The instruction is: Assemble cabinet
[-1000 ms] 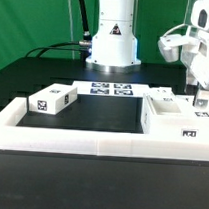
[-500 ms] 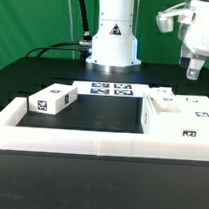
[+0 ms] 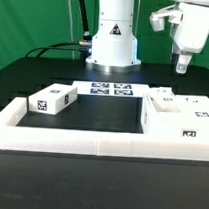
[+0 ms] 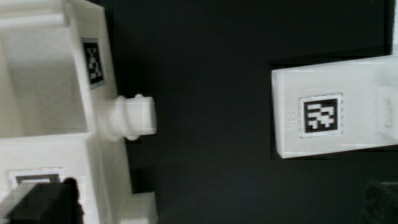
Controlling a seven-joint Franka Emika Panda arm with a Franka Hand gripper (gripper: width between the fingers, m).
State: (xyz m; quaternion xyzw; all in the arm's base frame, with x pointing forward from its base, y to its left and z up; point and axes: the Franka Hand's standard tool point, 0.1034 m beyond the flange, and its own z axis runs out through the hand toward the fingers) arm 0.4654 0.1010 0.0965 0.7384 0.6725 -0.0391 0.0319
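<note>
Hovering claw [image 3: 182, 67] | spread, empty | cabinet [image 3: 175, 121] well below

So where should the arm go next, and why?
Probably across to the loose white block on the exterior view's left: the tool hangs open and empty above the cabinet body, and that block lies apart from it.

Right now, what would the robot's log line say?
jaws: open, empty, up over cabinet box, not touching | loose block: exterior view's left, untouched | held: nothing
</note>
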